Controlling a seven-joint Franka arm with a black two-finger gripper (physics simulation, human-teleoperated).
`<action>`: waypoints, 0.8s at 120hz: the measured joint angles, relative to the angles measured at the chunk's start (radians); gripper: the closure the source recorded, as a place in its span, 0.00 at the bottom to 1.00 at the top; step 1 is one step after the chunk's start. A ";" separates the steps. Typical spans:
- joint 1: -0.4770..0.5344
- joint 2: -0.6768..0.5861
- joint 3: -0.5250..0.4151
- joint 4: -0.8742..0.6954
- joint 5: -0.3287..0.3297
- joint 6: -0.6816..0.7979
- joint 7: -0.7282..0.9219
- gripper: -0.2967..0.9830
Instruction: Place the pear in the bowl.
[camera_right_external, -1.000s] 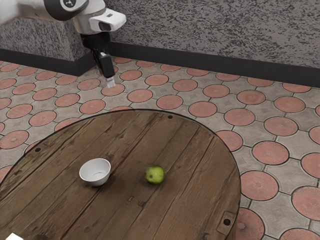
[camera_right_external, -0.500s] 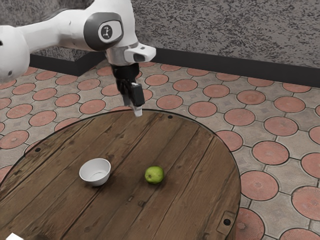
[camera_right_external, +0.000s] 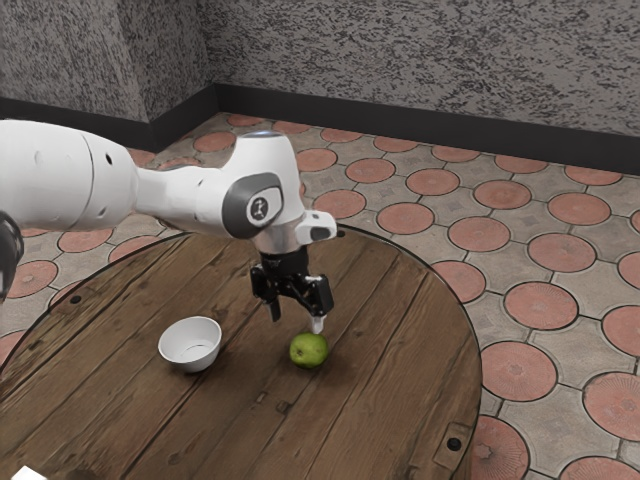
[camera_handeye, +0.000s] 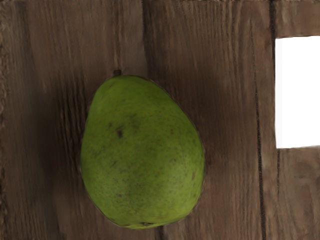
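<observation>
The arm (camera_right_external: 180, 198) reaches in from the exterior view's left, wrist bent so the tool (camera_right_external: 297, 318) points down, low over the wooden table (camera_right_external: 380, 400) and close to the green pear (camera_right_external: 309, 352). The tool is released, its fingers spread. The pear lies on the table, apart from the white bowl (camera_right_external: 190, 346).

We could pass between the bowl (camera_right_external: 190, 347) and the pear (camera_right_external: 309, 352), over the bench (camera_right_external: 250, 365). Low down, the bowl's wall bars us.
</observation>
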 joint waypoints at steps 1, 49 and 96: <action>0.000 0.004 0.000 0.000 -0.001 0.003 -0.006 0.23; -0.006 0.178 0.003 0.061 -0.017 0.108 -0.217 0.23; -0.005 0.174 0.002 0.041 -0.026 0.142 -0.329 0.44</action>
